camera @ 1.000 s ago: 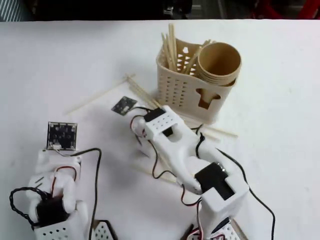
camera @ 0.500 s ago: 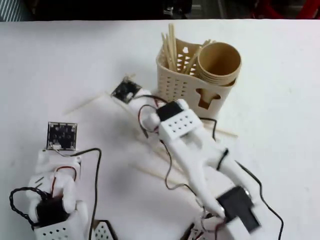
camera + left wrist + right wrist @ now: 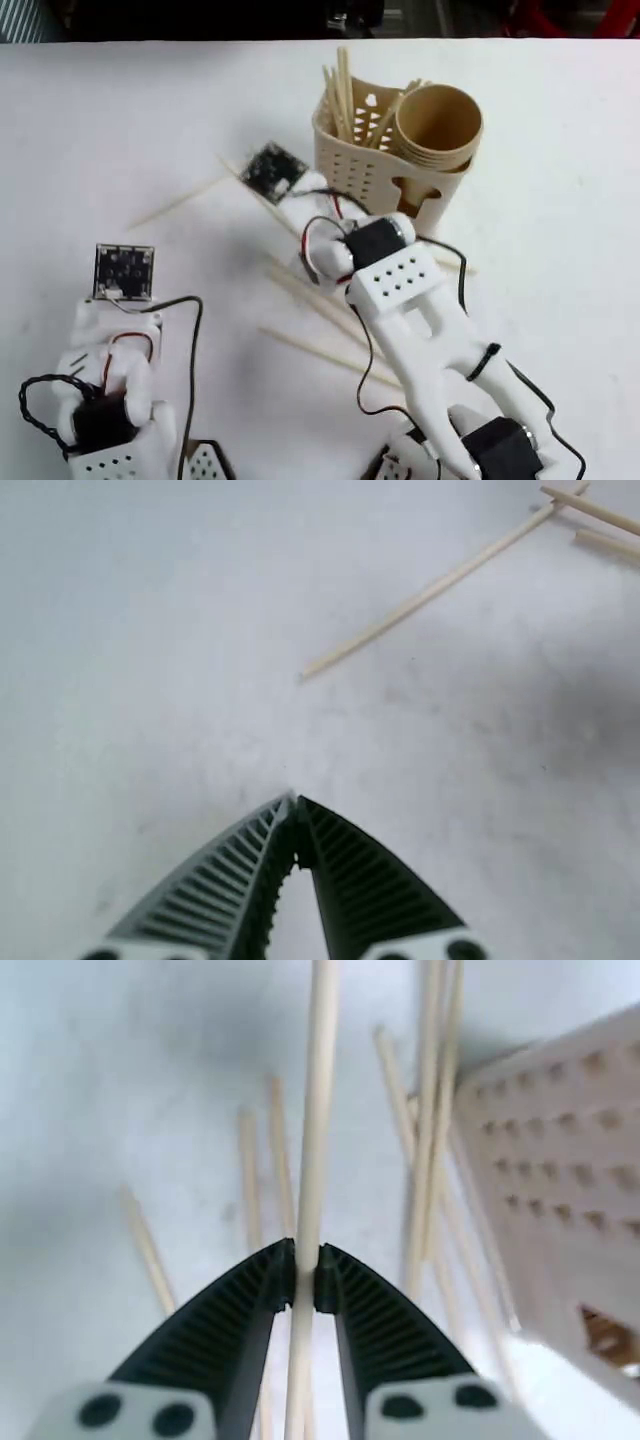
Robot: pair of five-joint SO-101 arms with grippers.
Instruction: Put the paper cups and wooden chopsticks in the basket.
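The right gripper point(image 3: 305, 1260) is closed tight on a wooden chopstick point(image 3: 318, 1110); its two black ribbed fingers point(image 3: 230, 1330) pinch the stick between their tips, and the stick runs straight out ahead of them over the white table point(image 3: 120, 1080); whether its far end touches the surface I cannot tell. Several loose chopsticks point(image 3: 250, 1170) lie flat on the table beneath it, some of them running up against the foot of the basket point(image 3: 560, 1180), which stands just beside the gripper.

From above, the right arm point(image 3: 420, 320) stretches from the near edge up to the basket's front wall; inside the basket a nested stack of paper cups point(image 3: 438, 125) fills one side, and a bundle of upright chopsticks point(image 3: 340, 85) leans in the other; more sticks lie scattered on the table beside the arm.

The left arm point(image 3: 110, 400) sits folded at the near left corner, well apart from the basket; the left gripper point(image 3: 296, 805) has its fingertips pressed together with nothing between them, above bare table; a few stray chopsticks lie some way ahead of it.
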